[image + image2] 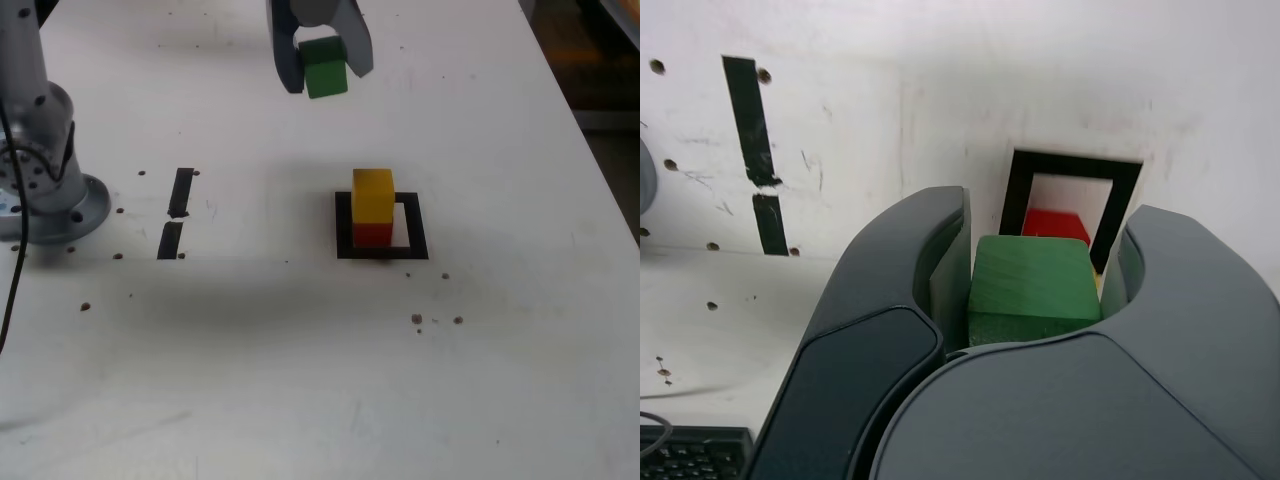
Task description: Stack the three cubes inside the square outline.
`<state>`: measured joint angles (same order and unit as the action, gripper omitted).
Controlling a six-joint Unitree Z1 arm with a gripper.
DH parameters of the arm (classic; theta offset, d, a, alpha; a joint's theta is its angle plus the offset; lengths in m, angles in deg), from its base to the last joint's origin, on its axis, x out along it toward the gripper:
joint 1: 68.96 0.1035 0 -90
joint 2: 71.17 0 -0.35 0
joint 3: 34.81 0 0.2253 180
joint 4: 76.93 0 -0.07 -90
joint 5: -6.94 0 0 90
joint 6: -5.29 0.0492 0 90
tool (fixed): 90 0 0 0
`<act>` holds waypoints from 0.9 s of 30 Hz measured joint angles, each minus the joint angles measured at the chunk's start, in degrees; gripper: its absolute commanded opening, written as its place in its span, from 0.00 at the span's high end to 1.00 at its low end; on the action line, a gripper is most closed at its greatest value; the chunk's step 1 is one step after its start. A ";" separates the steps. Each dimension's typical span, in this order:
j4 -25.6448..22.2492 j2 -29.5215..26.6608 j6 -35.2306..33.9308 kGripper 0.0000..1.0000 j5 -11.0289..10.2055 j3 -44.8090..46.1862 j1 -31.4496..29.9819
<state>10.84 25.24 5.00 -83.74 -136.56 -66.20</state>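
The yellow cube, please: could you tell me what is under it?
The red cube sits under the yellow cube, inside the square outline. The red cube's top and the white surface beneath it are covered.

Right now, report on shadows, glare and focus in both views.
Exterior view: sharp, soft broad shadow across the table below the square outline; no glare. Wrist view: gripper and green cube slightly soft up close, far table washed bright.

Green cube, yellow cube, red cube; black square outline, white centre.
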 measured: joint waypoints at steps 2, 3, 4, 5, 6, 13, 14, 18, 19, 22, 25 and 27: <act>0.36 -0.04 -0.84 0.83 0.05 -0.11 -2.17; 0.57 -0.01 -1.26 0.83 0.10 -0.11 -2.98; 0.91 0.07 -1.63 0.83 0.17 -0.14 -3.78; 1.31 0.21 -1.87 0.83 0.24 -0.21 -4.43; 1.69 0.53 -1.91 0.83 0.34 -0.30 -5.09; 3.63 3.43 -2.64 0.83 1.03 -1.19 -8.90; 3.71 3.93 -2.75 0.83 1.14 -1.35 -9.45; 4.01 6.04 -3.18 0.83 1.42 -1.86 -10.75; 4.01 6.29 -3.33 0.83 1.47 -1.89 -10.89; 4.25 6.71 -3.89 0.82 1.52 -1.91 -11.39; 4.93 7.50 -3.97 0.80 1.52 -1.91 -11.50; 5.23 7.83 -3.97 0.79 1.53 -1.88 -11.50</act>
<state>16.07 33.07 1.02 -82.21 -138.45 -77.70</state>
